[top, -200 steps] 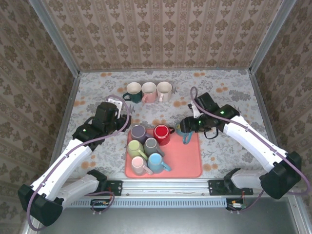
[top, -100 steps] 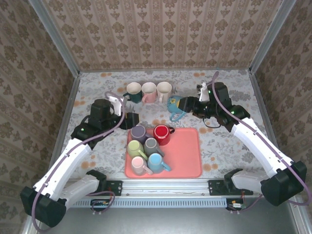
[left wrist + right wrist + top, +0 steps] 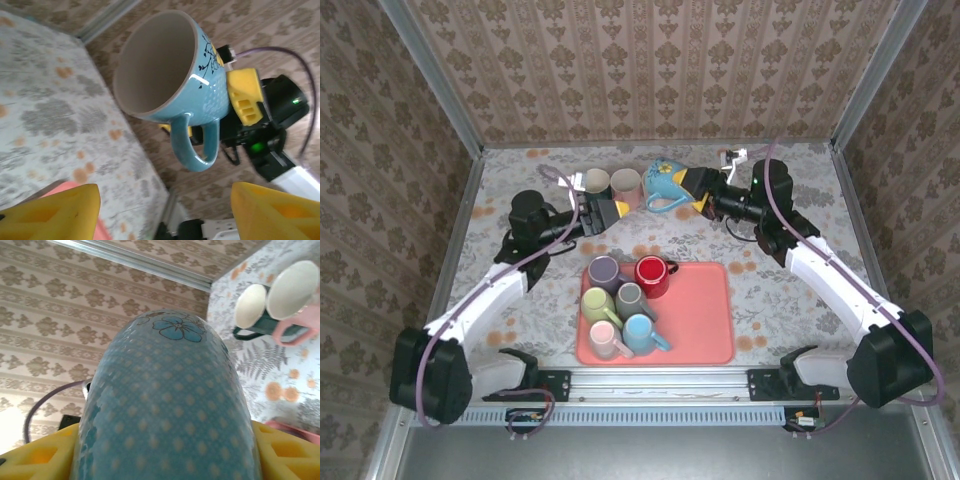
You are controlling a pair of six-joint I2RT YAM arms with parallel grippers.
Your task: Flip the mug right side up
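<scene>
The blue dotted mug (image 3: 665,183) hangs in the air over the back middle of the table. It lies on its side, with its mouth toward the left and its handle hanging down. My right gripper (image 3: 695,190) is shut on the mug's body, and its yellow fingers (image 3: 35,456) flank the mug (image 3: 165,405) in the right wrist view. My left gripper (image 3: 610,208) stands open just left of it, apart from it. In the left wrist view the mug's open mouth (image 3: 157,65) faces the camera above my left gripper (image 3: 165,212), whose jaws are wide apart and hold nothing.
A pink tray (image 3: 700,320) near the front holds several mugs, among them a purple one (image 3: 604,270) and a red one (image 3: 651,272). A cream mug (image 3: 592,182) and a pink mug (image 3: 625,183) stand at the back, close under both grippers.
My right gripper has carried the blue mug from the tray's far edge up and back toward the row of mugs. The left arm has swung up toward it, its jaws now closing.
</scene>
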